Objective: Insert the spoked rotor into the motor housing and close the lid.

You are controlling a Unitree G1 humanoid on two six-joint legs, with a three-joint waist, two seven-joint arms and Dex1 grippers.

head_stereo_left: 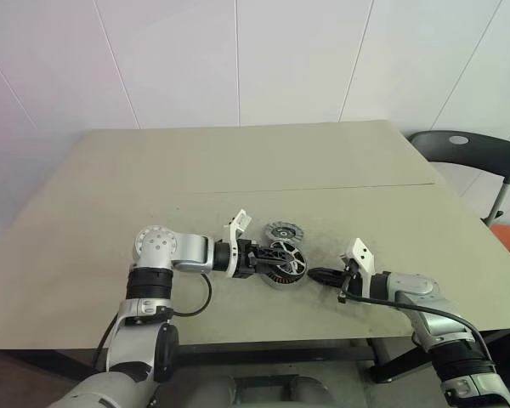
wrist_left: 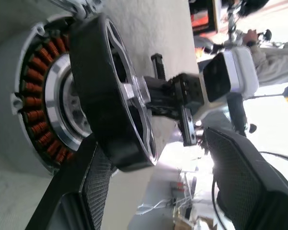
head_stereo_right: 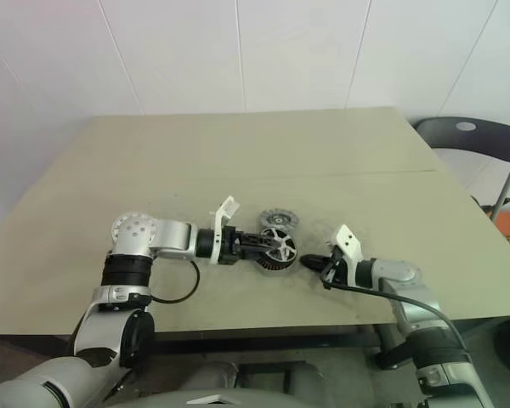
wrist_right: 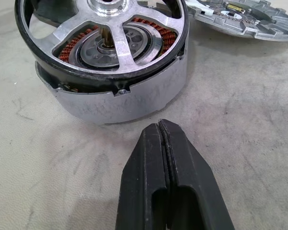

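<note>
The left gripper (head_stereo_left: pixel 282 260) is reaching across the table (head_stereo_left: pixel 238 170) from the left, its jaws part open around the rotor (wrist_right: pixel 102 36). The rotor is sitting tilted in the mouth of the housing (wrist_right: pixel 129 96), only partly sunk, copper windings showing between its spokes. The housing is resting on the table. The lid (head_stereo_left: pixel 282 230) is lying just behind the housing. The right gripper (wrist_right: pixel 162 143) is hovering just beside the housing, jaws pressed together and holding nothing.

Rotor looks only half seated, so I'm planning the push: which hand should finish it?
Left: its hand already spans the spoked rotor, tilted over the motor housing. The right hand is shut, beside it.
</note>
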